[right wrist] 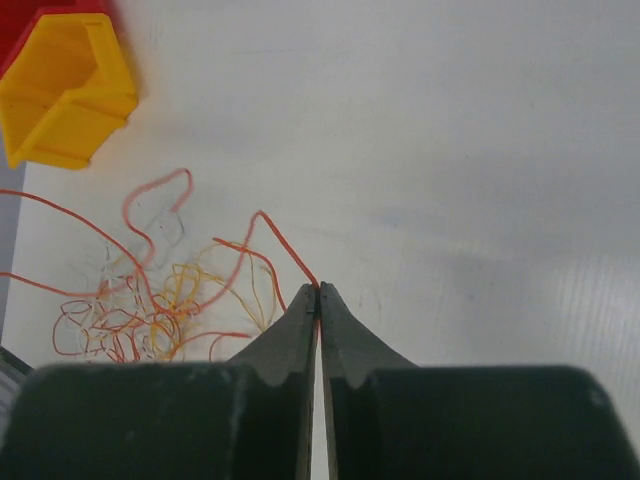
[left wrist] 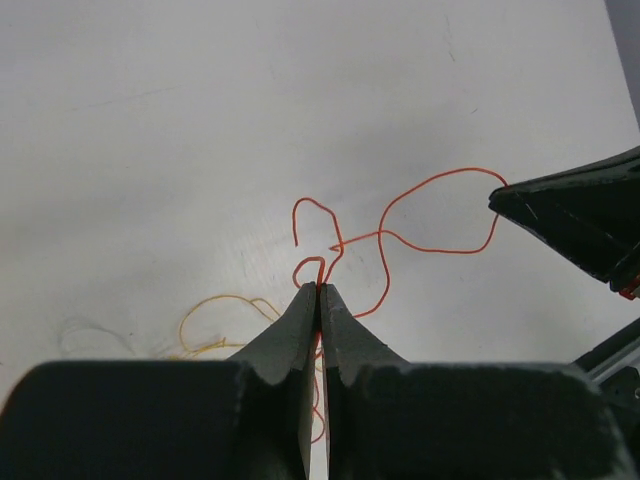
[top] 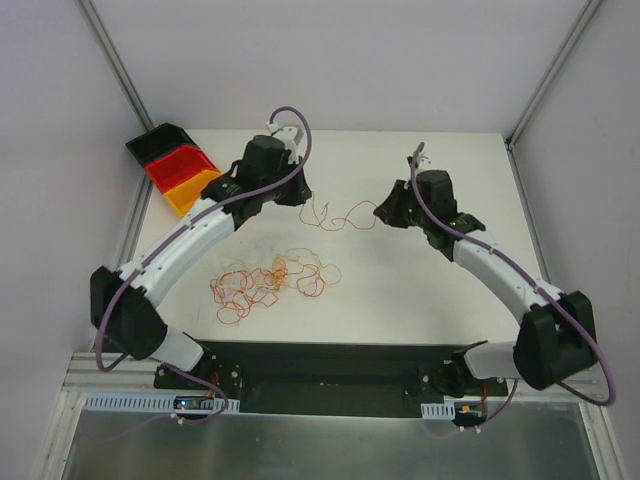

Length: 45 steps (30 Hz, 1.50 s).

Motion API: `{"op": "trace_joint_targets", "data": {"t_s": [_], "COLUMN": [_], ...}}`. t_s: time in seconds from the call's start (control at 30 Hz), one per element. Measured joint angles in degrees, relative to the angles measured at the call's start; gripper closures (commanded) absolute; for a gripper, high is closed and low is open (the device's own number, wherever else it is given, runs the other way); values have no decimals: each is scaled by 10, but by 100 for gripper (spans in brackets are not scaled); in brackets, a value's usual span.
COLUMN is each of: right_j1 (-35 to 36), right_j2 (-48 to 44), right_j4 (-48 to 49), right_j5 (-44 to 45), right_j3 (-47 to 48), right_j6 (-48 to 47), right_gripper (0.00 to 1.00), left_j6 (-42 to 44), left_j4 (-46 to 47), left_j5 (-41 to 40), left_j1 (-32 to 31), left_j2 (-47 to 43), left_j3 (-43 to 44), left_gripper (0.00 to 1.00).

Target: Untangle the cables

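Note:
One orange cable [top: 335, 218] sags in loose curves above the table between my two grippers. My left gripper [top: 300, 196] is shut partway along it; in the left wrist view the fingertips [left wrist: 319, 287] pinch the strand and the orange cable [left wrist: 343, 243] loops away toward the right gripper's dark fingers [left wrist: 570, 215]. My right gripper [top: 381, 213] is shut on another part of the cable, and its wrist view shows the tips [right wrist: 319, 289] closed on the orange cable [right wrist: 285, 245]. The remaining cables [top: 270, 284], orange, red, yellow and white, lie tangled in a heap nearer the arm bases [right wrist: 130, 320].
A row of black, red and yellow bins [top: 178, 168] sits at the table's far left corner; the yellow bin [right wrist: 65, 90] shows in the right wrist view. A yellow strand [left wrist: 228, 296] lies left of the left fingers. Frame posts stand at both far corners.

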Motion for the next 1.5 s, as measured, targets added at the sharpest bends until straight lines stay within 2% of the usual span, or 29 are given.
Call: {"op": "trace_joint_targets", "data": {"t_s": [0.03,0.1,0.13,0.2,0.3,0.43,0.57,0.6,0.67,0.73,0.8,0.87,0.9,1.07,1.4,1.5], "right_j1": [-1,-5,-6,-12,-28,-43,-52,-56,-61,-64,-64,-64,-64,-56,-43,-44], "right_j2": [24,84,112,141,127,48,-80,-112,-163,-188,-195,-192,-189,-187,-200,-212], "right_j4": [10,22,21,22,21,8,-3,-6,-5,-2,5,13,16,32,59,60], "right_j5": [-9,-33,-44,-55,-59,-49,-23,-15,-2,5,9,10,10,13,29,30], "right_j3": [14,52,70,77,25,-75,-173,-194,-225,-246,-261,-273,-277,-287,-301,-309], "right_j6": [5,10,12,17,22,34,60,65,72,75,76,76,75,74,74,76], "right_gripper": [79,55,46,35,30,30,29,29,29,29,29,29,29,31,32,32], "left_j6": [-5,-10,-11,-14,-14,-14,-13,-13,-13,-12,-11,-7,-4,17,93,120], "left_j4": [-2,-3,-2,-4,-5,-5,-6,-7,-7,-7,-7,-10,-10,-24,-45,-48], "left_j5": [9,20,24,30,55,66,57,52,47,36,24,16,9,-43,-54,-62], "left_j1": [1,1,0,1,0,-9,-34,-42,-53,-63,-72,-82,-86,-110,-150,-158], "left_j2": [25,83,108,159,223,290,339,348,363,379,393,406,412,429,501,528], "left_j3": [9,34,44,68,101,136,170,178,194,212,227,243,249,256,319,347], "left_gripper": [100,100,100,100,100,100,99,96,86,70,48,38,29,3,1,8]}}
